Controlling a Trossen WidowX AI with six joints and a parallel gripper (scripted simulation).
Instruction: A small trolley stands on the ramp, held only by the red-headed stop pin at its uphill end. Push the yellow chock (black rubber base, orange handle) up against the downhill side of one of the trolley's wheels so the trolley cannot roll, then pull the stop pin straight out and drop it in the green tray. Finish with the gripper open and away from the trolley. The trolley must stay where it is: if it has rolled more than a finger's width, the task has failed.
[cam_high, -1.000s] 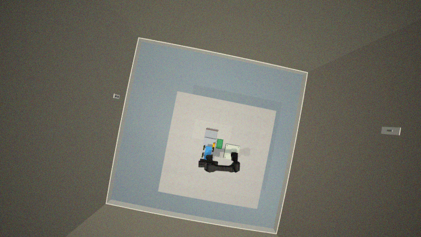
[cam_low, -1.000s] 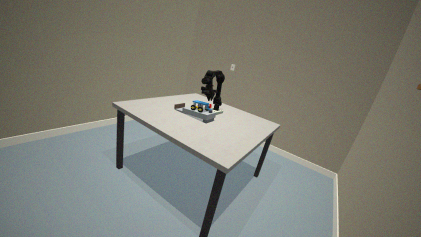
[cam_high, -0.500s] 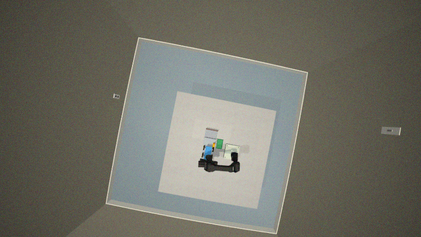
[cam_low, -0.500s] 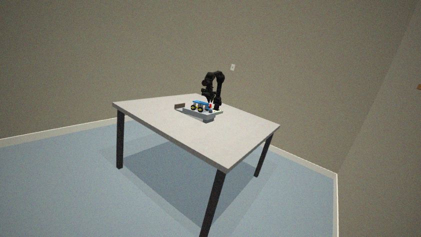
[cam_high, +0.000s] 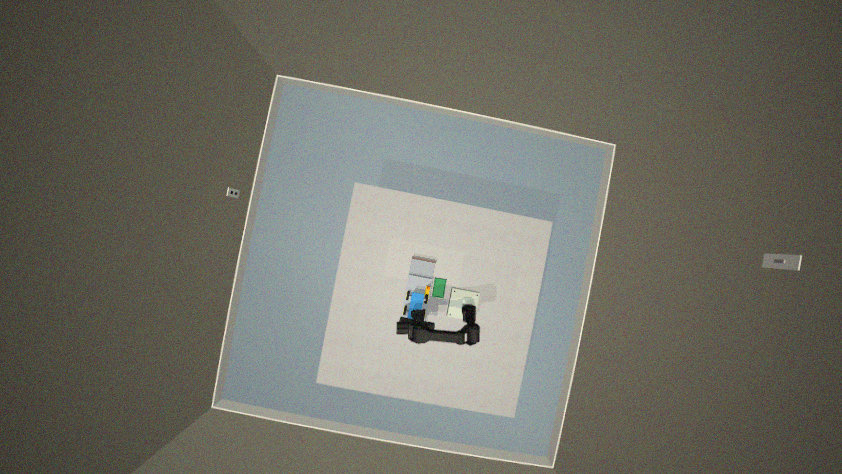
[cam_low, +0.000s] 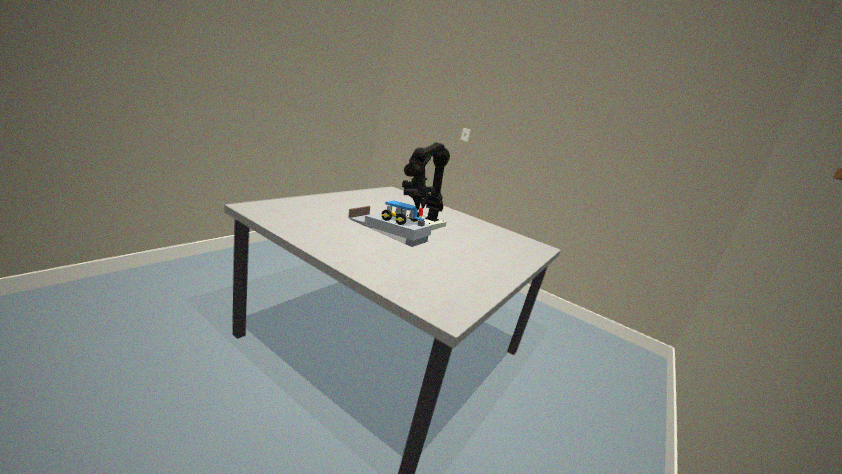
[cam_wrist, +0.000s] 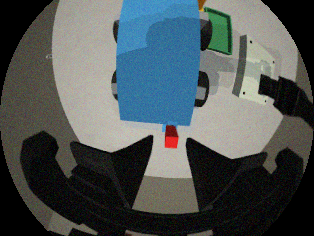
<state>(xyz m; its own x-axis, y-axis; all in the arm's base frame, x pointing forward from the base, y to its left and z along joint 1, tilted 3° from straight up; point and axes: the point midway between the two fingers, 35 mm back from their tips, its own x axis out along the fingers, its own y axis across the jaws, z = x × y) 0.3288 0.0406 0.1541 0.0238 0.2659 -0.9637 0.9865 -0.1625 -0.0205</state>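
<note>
The blue trolley (cam_high: 416, 299) (cam_low: 400, 204) (cam_wrist: 159, 60) stands on the grey ramp (cam_high: 421, 267) (cam_low: 391, 225). The yellow chock (cam_high: 427, 290) is at the downhill side of a wheel on the tray side; whether it touches is too small to tell. Only its orange handle shows at the top of the wrist view. The red-headed stop pin (cam_low: 420, 211) (cam_wrist: 171, 140) stands upright at the trolley's uphill end. My gripper (cam_wrist: 170, 140) (cam_low: 419, 205) is partly open, with a finger on each side of the red head and gaps showing. The green tray (cam_high: 439, 287) (cam_wrist: 219, 31) is empty.
The brown end board (cam_high: 424, 258) (cam_low: 359, 211) stands at the ramp's downhill end. The pale arm base plate (cam_high: 456, 298) (cam_wrist: 251, 55) lies beyond the tray. My arm reaches over the ramp's uphill end and hides it in the top view.
</note>
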